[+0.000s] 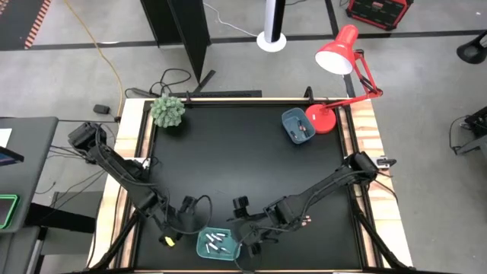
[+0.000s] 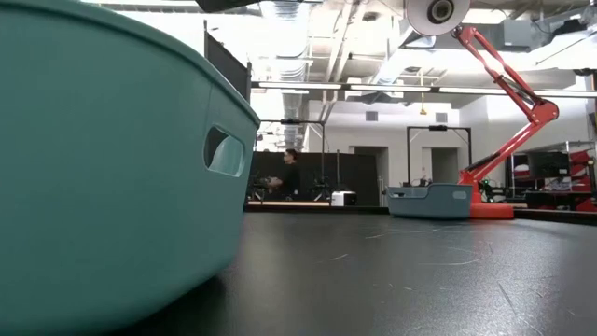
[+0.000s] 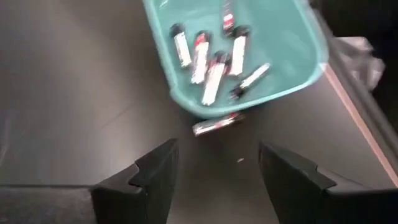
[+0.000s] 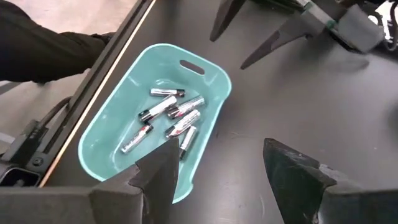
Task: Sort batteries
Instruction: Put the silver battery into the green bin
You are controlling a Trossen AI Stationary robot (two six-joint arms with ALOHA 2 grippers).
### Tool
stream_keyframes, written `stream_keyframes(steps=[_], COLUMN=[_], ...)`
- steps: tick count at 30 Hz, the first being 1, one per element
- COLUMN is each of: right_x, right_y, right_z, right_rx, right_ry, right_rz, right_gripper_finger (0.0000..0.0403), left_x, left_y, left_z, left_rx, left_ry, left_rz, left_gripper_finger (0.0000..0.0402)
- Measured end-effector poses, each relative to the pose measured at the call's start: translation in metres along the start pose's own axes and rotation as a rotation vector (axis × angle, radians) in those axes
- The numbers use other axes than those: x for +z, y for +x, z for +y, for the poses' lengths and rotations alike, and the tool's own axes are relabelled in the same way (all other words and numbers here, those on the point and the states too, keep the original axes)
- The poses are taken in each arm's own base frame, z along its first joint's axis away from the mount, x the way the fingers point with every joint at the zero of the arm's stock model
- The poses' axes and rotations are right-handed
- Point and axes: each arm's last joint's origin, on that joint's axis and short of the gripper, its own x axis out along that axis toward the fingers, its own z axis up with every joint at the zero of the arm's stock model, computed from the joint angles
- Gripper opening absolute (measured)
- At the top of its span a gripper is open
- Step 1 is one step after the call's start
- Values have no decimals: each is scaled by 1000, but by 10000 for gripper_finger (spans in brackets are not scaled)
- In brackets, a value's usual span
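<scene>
Teal tray (image 1: pixel 219 245) at the near edge of the black counter (image 1: pixel 243 160), between the left tool (image 1: pixel 176 228) and the right tool (image 1: pixel 251 232); whitish batteries (image 1: pixel 216 243) lie inside. A blue tray (image 1: pixel 297 126) sits far off beside a red lamp (image 1: pixel 338 61). Low view: the teal tray's wall fills the left. Left wrist view: fingers apart, empty; one battery (image 3: pixel 216 124) lies on the counter touching the tray's outer wall. Right wrist view: fingers apart, empty, beside the tray.

left gripper (image 3: pixel 217 177) open | batteries (image 3: pixel 208 56) in teal tray (image 3: pixel 298 68)
</scene>
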Motion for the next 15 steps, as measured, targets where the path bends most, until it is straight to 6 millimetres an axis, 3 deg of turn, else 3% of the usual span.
stream_keyframes(steps=[8, 15], right_x=[0, 0], right_y=[0, 0], right_z=[1, 0], right_rx=[1, 1], right_ry=[-3, 4], right_rz=[2, -4], right_gripper_finger=[248, 248], left_x=[-21, -26], left_y=[17, 39], left_z=[0, -2], left_rx=[68, 55], left_ry=[-112, -108], left_rz=[82, 18], left_gripper_finger=[208, 207])
